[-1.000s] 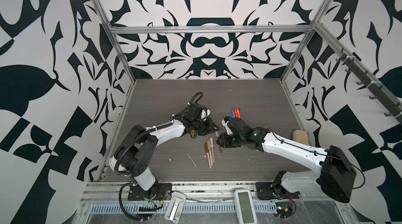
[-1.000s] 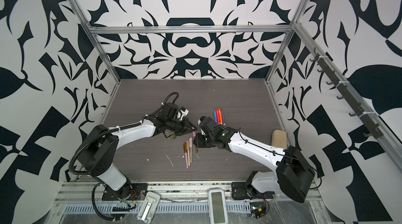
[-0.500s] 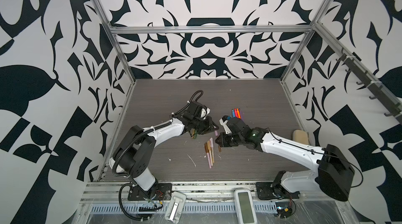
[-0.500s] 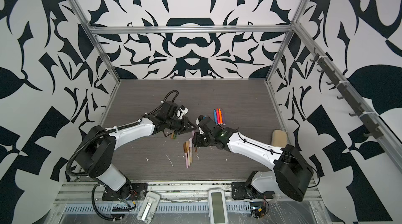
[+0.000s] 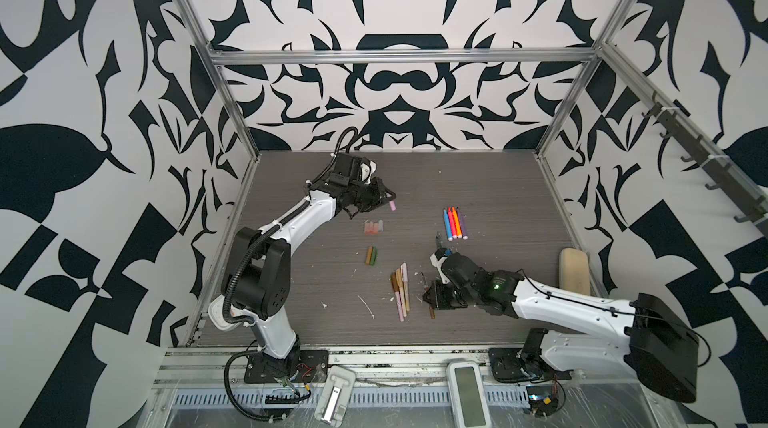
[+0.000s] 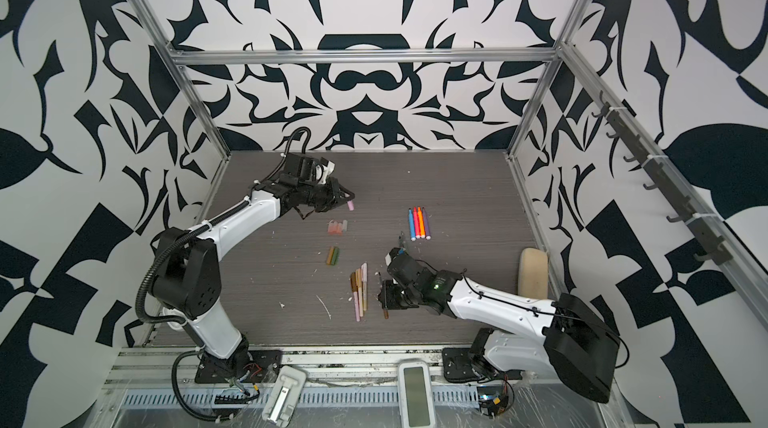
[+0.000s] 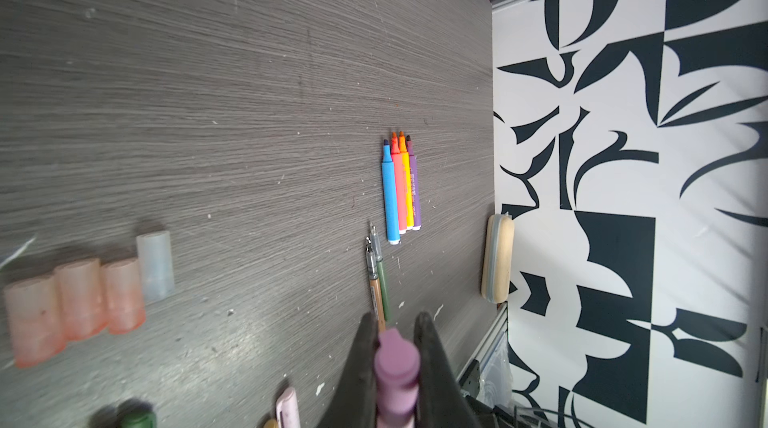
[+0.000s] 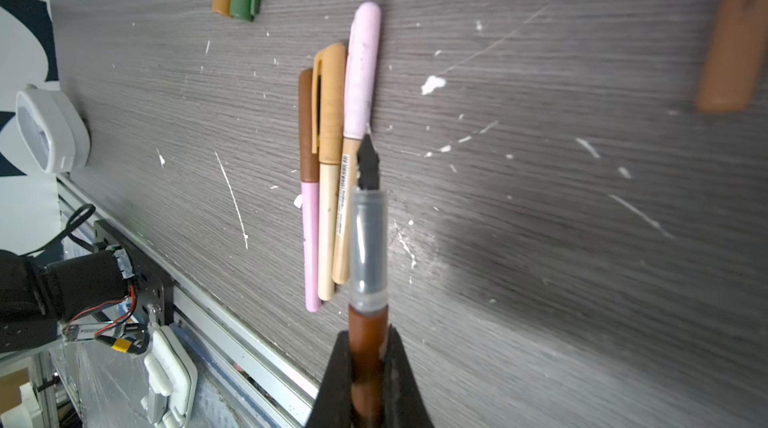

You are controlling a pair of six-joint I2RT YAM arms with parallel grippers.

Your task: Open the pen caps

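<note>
Grey table [image 5: 478, 181] between patterned walls. Your left gripper [image 7: 395, 322] is closed on a pink cap [image 7: 397, 368], held at the far left. Your right gripper [image 8: 368, 334] clamps a bare-nibbed brown pen [image 8: 368, 260] near the front. Four bright pens [image 5: 455, 222] lie uncapped, with six loose caps [image 5: 373, 227] nearby. Three capped pens [image 5: 400, 293] are left, so most of the job looks done.

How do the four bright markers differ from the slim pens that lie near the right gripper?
The bright markers have bare tips, their caps off; the slim pens have their caps on. The markers are blue, red, orange and purple; the slim pens are brown, tan and pink. In both top views the markers lie farther back, the slim pens nearer the front. Both groups lie flat on the table, side by side.
</note>
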